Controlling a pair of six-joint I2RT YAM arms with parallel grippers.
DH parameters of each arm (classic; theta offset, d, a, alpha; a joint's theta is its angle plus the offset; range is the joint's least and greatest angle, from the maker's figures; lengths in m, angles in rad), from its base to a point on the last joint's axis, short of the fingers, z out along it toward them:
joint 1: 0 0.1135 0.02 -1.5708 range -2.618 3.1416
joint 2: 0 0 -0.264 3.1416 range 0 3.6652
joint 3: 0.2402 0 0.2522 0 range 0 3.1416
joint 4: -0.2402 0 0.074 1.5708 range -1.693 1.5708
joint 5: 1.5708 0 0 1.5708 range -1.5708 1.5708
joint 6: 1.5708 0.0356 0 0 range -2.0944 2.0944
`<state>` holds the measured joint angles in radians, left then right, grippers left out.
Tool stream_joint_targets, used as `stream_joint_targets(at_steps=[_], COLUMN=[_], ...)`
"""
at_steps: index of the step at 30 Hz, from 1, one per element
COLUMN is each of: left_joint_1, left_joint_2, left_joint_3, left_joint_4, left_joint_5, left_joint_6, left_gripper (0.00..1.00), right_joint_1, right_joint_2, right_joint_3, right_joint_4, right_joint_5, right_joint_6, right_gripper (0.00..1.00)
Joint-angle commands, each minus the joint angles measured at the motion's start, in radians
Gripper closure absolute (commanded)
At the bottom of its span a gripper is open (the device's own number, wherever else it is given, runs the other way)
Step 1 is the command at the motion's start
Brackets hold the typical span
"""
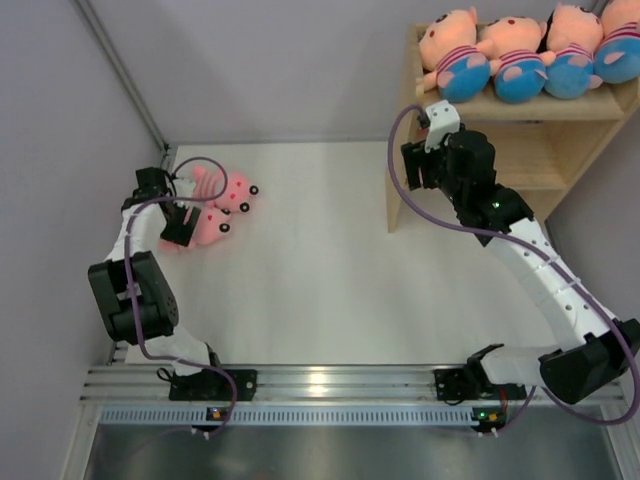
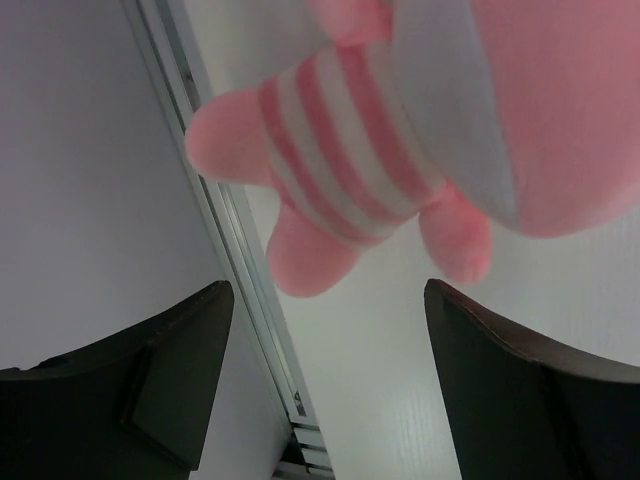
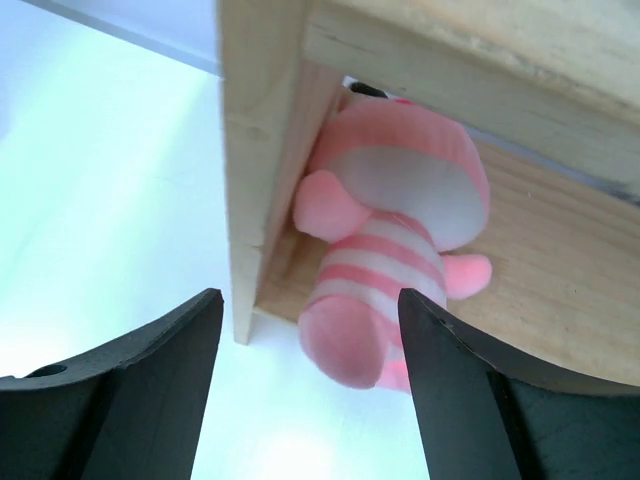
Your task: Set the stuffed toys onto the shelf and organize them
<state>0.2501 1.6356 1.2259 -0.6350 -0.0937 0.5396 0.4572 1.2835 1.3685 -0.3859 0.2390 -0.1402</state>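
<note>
The wooden shelf (image 1: 540,150) stands at the back right, with several peach-faced stuffed toys (image 1: 515,55) lined up on its top tier. In the right wrist view an all-pink striped toy (image 3: 390,230) lies on the lower board, against the side panel (image 3: 250,150). My right gripper (image 3: 310,300) is open, its fingers on either side of that toy's leg and apart from it. Two pink toys (image 1: 215,210) lie on the table at the left. My left gripper (image 1: 180,225) is open just short of a striped pink toy (image 2: 340,150), with nothing between its fingers.
A metal rail (image 2: 240,250) runs along the left wall beside the left gripper. The left wall and back wall meet near the pink toys. The shelf's lower board (image 3: 560,260) extends to the right of the pink toy.
</note>
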Motion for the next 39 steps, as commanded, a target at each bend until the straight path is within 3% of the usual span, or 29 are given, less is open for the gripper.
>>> stream_joint_targets(at_steps=[1, 5, 10, 17, 22, 25, 26, 27, 29, 30, 32, 35, 39], left_joint_1=[0.017, 0.017, -0.002, -0.028, -0.046, -0.049, -0.052, -0.058, -0.066, -0.069, -0.072, -0.08, -0.126], left_joint_2=[-0.075, -0.092, 0.018, 0.124, 0.289, 0.349, 0.355, 0.362, 0.354, 0.342, 0.276, 0.161, -0.043], left_joint_3=[-0.026, -0.072, 0.041, 0.13, 0.225, 0.238, 0.239, 0.239, 0.233, 0.224, 0.207, 0.144, 0.095], left_joint_4=[0.024, 0.024, 0.026, 0.024, 0.032, 0.034, 0.034, 0.032, 0.032, 0.032, 0.031, 0.032, 0.031], left_joint_5=[0.102, 0.213, 0.207, 0.408, 0.442, 0.489, 0.491, 0.491, 0.52, 0.534, 0.583, 0.65, 0.594], left_joint_6=[0.14, 0.195, 0.158, 0.238, 0.14, 0.091, 0.08, 0.065, 0.05, 0.024, -0.018, -0.114, -0.359], left_gripper=[0.17, 0.14, 0.14, 0.04, 0.05, 0.15, 0.23, 0.42, 0.65, 0.98, 1.0, 1.0, 1.0], right_joint_1=[0.011, 0.017, 0.028, 0.075, 0.126, 0.146, 0.15, 0.156, 0.179, 0.189, 0.216, 0.279, 0.415], right_joint_2=[-0.078, -0.11, -0.133, -0.119, -0.133, -0.133, -0.131, -0.125, -0.109, -0.104, -0.102, -0.134, -0.092], right_joint_3=[0.005, -0.029, -0.042, 0.032, 0.055, 0.043, 0.041, 0.04, 0.037, 0.026, 0.001, -0.112, -0.271], right_joint_4=[0.012, 0.013, -0.013, -0.117, -0.102, -0.091, -0.093, -0.093, -0.087, -0.079, -0.047, 0.131, 0.489], right_joint_5=[-0.109, -0.133, -0.148, -0.222, -0.231, -0.234, -0.234, -0.26, -0.276, -0.285, -0.355, -0.443, -0.423], right_joint_6=[-0.039, -0.052, -0.041, -0.03, -0.032, -0.039, -0.047, -0.052, -0.065, -0.081, -0.104, -0.174, -0.269], right_gripper=[0.28, 0.28, 0.28, 0.27, 0.28, 0.27, 0.27, 0.28, 0.28, 0.28, 0.28, 0.28, 0.29])
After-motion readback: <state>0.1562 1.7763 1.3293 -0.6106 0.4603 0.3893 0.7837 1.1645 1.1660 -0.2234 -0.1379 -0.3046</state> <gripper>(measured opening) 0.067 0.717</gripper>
